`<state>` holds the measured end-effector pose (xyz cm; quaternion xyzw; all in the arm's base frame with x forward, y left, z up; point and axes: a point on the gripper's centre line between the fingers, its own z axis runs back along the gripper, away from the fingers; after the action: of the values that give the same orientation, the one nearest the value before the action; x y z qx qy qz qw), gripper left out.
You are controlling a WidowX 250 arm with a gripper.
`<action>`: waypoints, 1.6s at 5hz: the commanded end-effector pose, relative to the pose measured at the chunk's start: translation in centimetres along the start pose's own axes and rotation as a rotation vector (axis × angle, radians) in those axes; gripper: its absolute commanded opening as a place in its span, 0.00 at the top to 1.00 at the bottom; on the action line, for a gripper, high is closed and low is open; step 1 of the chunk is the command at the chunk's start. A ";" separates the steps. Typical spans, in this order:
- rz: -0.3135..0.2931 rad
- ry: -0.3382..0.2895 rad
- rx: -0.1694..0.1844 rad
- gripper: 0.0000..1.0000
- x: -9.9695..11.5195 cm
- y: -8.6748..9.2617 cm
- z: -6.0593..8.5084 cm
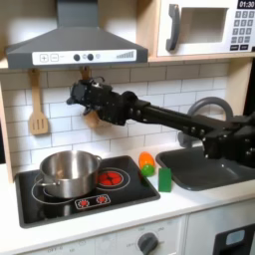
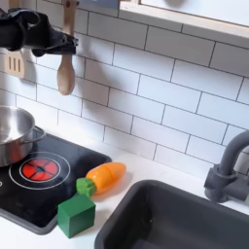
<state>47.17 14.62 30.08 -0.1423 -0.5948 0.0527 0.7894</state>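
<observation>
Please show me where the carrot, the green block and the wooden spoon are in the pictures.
carrot (image 2: pixel 105 177), second exterior view, middle of its orange body.
green block (image 2: pixel 76 215), second exterior view, its top face.
wooden spoon (image 2: pixel 65 78), second exterior view, its bowl, hanging by the tiled wall.

You have before you: one gripper (image 1: pixel 78 95), matt black plastic with metal fittings, close against a wooden spoon (image 2: pixel 65 70), pale, smooth-sanded, unvarnished by its look. One slotted spatula (image 1: pixel 39 121), same light wood. One pot (image 1: pixel 69 171), polished metal, mirror-bright on its wall. One stove top (image 1: pixel 126 189), glossy black, with printed red burner rings. One carrot (image 2: pixel 106 177), orange plastic, smooth with a soft sheen, green plastic stub at its end. One green block (image 2: pixel 76 215), matt, likely painted wood. One sink (image 2: pixel 175 226), dark grey matt plastic; faucet (image 2: pixel 228 171), the same grey. Wall tiles (image 2: pixel 165 97), white, glossy. Hood (image 1: pixel 70 47), dull grey.
</observation>
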 end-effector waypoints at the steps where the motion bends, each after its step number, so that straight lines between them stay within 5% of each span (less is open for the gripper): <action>1: 0.029 0.004 -0.007 1.00 0.2 -0.3 0.3; 4: 0.040 0.007 -0.024 1.00 0.2 -0.6 0.3; 6: 0.052 0.063 -0.034 1.00 -1.0 -0.8 0.7; 8: 0.053 0.011 -0.032 1.00 1.7 -1.2 3.0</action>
<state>44.80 14.49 32.56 -0.1705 -0.5848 0.0656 0.7904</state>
